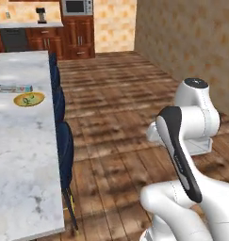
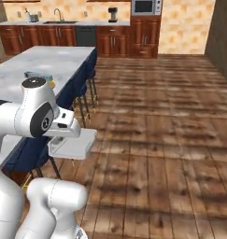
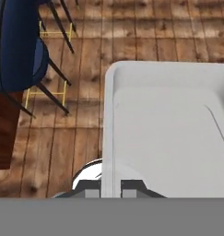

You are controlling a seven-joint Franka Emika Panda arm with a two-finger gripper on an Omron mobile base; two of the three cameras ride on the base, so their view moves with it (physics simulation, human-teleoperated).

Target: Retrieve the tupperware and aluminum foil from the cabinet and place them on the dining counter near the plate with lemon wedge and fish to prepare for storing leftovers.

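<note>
Floor (image 1: pixel 120 108): broad bare wood planks, centre and right of frame.
Counter (image 1: pixel 17 155): one marble slab, left; blue stools (image 1: pixel 64 146) line its edge.
Tupperware (image 3: pixel 168 133): one, rim clamped between the fingers (image 3: pixel 109 191), over the floor.
Aluminum foil (image 1: pixel 13 88): one box, upper left, just beside the plate (image 1: pixel 29 99).

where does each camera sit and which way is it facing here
Left base view: behind the arm to its left, looking forward over the white-grey marble dining counter, the slim white aluminum foil box and the yellow-rimmed round plate; white arm links rise at lower right.
Right base view: behind the arm to its right, facing the same kitchen; arm at lower left, carrying the shallow translucent grey-white tupperware.
Hand view: on the hand, looking down at the wooden floor; gripper pinches the tupperware rim.
Both base views share the counter, the blue stools and the tupperware.
</note>
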